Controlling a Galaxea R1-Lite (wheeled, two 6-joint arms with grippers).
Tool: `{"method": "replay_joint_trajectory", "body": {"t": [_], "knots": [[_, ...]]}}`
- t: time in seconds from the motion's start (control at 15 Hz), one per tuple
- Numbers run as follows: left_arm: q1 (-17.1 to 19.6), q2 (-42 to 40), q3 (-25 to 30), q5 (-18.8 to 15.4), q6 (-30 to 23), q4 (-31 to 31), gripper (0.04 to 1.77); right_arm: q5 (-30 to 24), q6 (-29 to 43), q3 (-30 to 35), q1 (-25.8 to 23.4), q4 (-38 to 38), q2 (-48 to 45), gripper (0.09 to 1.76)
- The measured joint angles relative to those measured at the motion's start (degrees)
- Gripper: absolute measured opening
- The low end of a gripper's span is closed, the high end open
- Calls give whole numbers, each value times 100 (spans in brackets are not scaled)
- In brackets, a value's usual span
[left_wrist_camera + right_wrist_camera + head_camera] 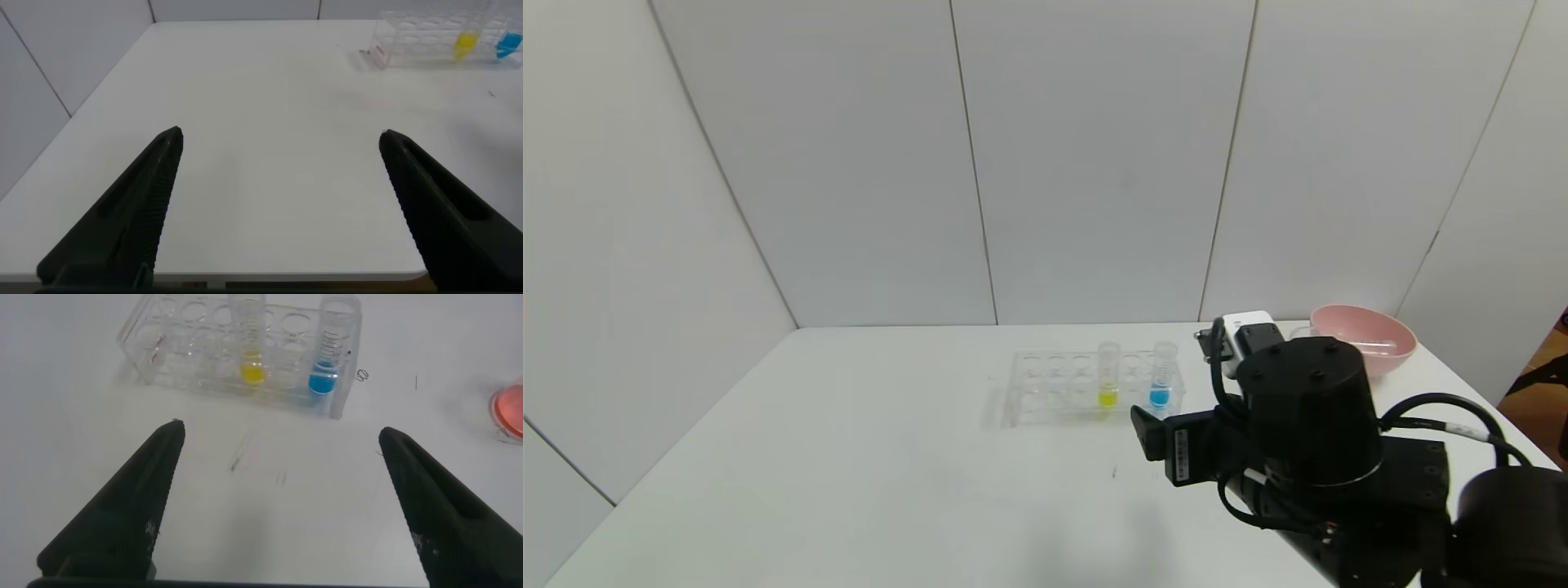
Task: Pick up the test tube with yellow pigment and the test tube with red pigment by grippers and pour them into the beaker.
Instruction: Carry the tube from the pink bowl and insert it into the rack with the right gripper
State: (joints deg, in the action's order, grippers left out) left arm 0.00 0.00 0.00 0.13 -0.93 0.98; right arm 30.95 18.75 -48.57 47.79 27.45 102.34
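The test tube with yellow pigment (pixel 1108 377) (pixel 251 343) stands upright in a clear rack (pixel 1054 384) (pixel 176 339) mid-table. A like tube with blue liquid (pixel 1161 376) (pixel 331 347) stands two holes to its right. My right gripper (pixel 1147 433) (pixel 280 430) hovers open and empty just in front of the rack, pointing at it. The left gripper (pixel 281 136) is open and empty over bare table far to the left, with the rack (pixel 417 41) distant. The test tube with red pigment is out of view. A clear rim (pixel 1301 332) shows behind my right arm; I cannot tell whether it is the beaker.
A pink bowl (pixel 1364 335) (pixel 511 408) sits at the back right with something clear lying in it. White walls close the table at the back and left. Faint pen marks (pixel 237 453) lie on the table between the right gripper and the rack.
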Motion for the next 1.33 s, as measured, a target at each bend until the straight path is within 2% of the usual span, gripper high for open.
{"method": "replay_joint_trajectory", "body": {"t": [0.33, 0.67, 1.33], "knots": [[0, 0, 0, 2, -2, 0, 172, 5, -15, -663, 0, 306, 1003, 171], [0, 0, 0, 2, 0, 0, 172, 358, -91, -1579, -20, 289, 1882, 171], [0, 0, 0, 2, -2, 0, 172, 367, -382, -2784, -336, 308, 2622, 171]]}}
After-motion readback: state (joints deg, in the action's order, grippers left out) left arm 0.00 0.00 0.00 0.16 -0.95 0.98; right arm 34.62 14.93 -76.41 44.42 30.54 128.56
